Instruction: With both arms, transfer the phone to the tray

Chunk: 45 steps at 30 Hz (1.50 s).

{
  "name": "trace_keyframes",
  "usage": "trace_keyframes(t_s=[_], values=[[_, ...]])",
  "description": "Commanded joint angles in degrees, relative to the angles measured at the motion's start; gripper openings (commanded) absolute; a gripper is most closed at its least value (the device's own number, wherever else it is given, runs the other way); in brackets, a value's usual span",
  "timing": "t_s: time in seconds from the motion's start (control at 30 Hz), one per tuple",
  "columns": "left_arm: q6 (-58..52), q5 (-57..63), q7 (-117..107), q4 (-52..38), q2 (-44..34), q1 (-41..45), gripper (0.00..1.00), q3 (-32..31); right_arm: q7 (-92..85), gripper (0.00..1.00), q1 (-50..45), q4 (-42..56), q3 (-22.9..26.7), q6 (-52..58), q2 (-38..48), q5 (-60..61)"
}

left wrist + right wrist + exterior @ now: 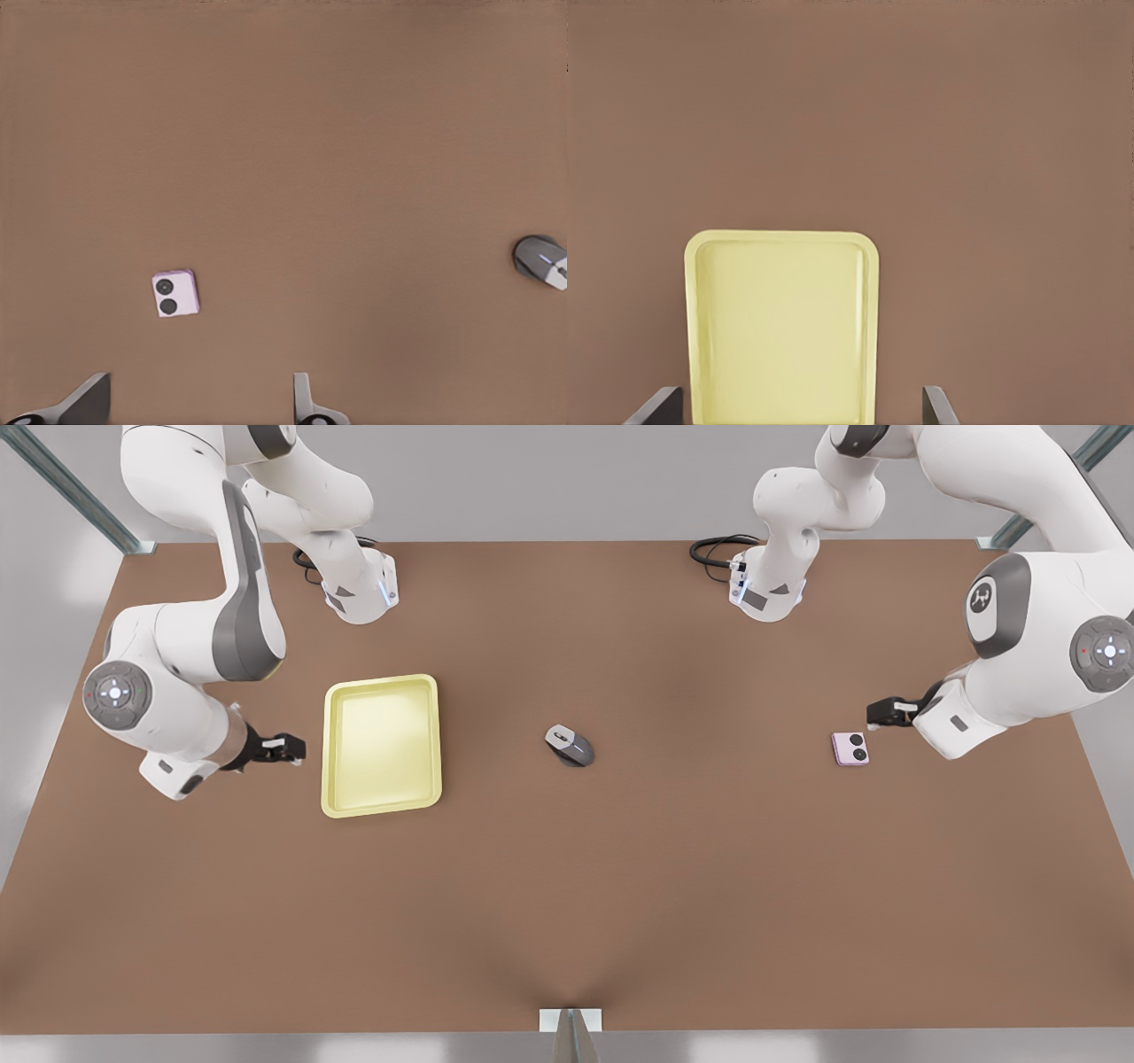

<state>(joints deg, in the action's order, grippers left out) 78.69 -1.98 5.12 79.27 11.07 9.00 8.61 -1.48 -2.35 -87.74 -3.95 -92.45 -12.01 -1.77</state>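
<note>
The left claw (873,713) hangs near the phone (850,748) at the front view's right; its own wrist view shows its fingers (306,403) spread wide with nothing between them, and the phone (175,294) lying flat on the bare bench (337,159) just ahead of the gap, lenses up. The right claw (297,747) hovers just beside the tray (329,731) at the front view's left, its fingers (937,405) also wide apart and empty, with the tray (694,336) stretching out ahead of them. Between the two, about mid-bench, sits the mouse (569,745), well apart from both phone and tray. The phone and tray lie at opposite ends of the bench (620,868), so the task looks barely begun: the step in hand seems to be the left arm's approach to the phone, while the right arm waits by the tray. The next move probably calls for the left claw to come down over the phone and close across its narrow sides, a thin flat target that leaves little to grip, then carry it toward the middle where the right arm can take over, keeping clear of the mouse. In both wrist views only the fingertips show, cut off at the frame edge, and the tray's near end is cut off too. How high either claw stands above the bench is hard to judge.
</note>
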Motion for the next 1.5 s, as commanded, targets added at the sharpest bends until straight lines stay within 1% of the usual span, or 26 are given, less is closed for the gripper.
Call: trace_keyframes(t_s=[0.0,0.03,0.07,0.1,0.17,0.23,0.27,0.33,0.43,0.5,0.7,0.77,0.83,1.1,1.27,1.47], values=[[1.56,0.22,0.77,0.19,-0.08,0.05,1.00,0.01,-0.71,1.00,-0.02,0.03,0.00,-3.44,0.06,0.02],[1.73,0.22,0.85,3.33,-0.17,-0.04,1.00,0.27,-0.71,1.00,-0.02,0.03,0.00,-3.53,0.06,0.02],[5.15,1.45,0.68,11.07,0.54,-0.92,1.00,0.62,-0.71,1.00,-0.02,0.03,0.00,-3.62,0.06,0.02],[16.48,3.30,0.86,19.95,0.54,-3.02,1.00,0.62,-0.71,1.00,-0.02,0.03,0.00,-3.62,0.06,0.02],[32.75,3.04,0.94,32.08,0.45,-4.17,1.00,0.62,-0.80,1.00,0.07,0.03,0.00,-3.62,0.06,0.02],[44.27,2.95,1.91,40.35,0.89,-6.28,1.00,1.50,-0.80,1.00,0.24,0.03,0.08,-3.62,-0.29,0.02],[47.08,2.86,1.91,42.55,1.50,-7.07,1.00,1.59,-0.80,1.00,0.42,0.11,0.00,-3.71,-0.29,0.02],[56.13,2.77,2.00,48.35,1.68,-7.07,1.00,4.75,-0.80,1.00,0.51,0.03,0.08,-3.71,-0.38,0.10],[60.44,2.69,2.87,51.25,2.82,-7.95,1.00,4.84,-0.80,1.00,0.68,0.03,0.08,-3.71,-0.38,0.19],[62.46,2.25,6.30,51.25,4.14,-9.18,1.00,4.84,-0.80,1.00,0.68,0.03,0.08,-3.71,-0.38,0.19],[62.64,1.72,9.55,52.74,6.16,-9.18,1.00,5.02,-0.80,1.00,0.68,0.03,0.00,-3.71,-0.55,0.28],[62.29,1.81,13.41,53.62,6.16,-9.18,1.00,5.28,-0.80,1.00,0.68,0.03,0.00,-3.71,-0.55,0.19],[61.85,1.81,19.92,53.97,6.77,-9.18,1.00,6.95,-0.80,1.00,0.60,0.11,0.00,-3.71,-0.55,0.28],[62.47,1.54,16.68,54.94,7.74,-9.36,1.00,6.86,-1.42,1.00,1.56,0.03,0.00,-3.62,-0.73,0.19],[62.11,1.63,14.74,54.94,7.92,-7.95,1.00,6.86,-1.42,1.00,1.56,0.03,0.00,-3.62,-0.73,0.10],[62.64,0.41,14.13,54.85,9.94,-7.86,1.00,6.86,-1.33,1.00,1.56,0.03,0.00,-3.71,-0.73,0.28]])
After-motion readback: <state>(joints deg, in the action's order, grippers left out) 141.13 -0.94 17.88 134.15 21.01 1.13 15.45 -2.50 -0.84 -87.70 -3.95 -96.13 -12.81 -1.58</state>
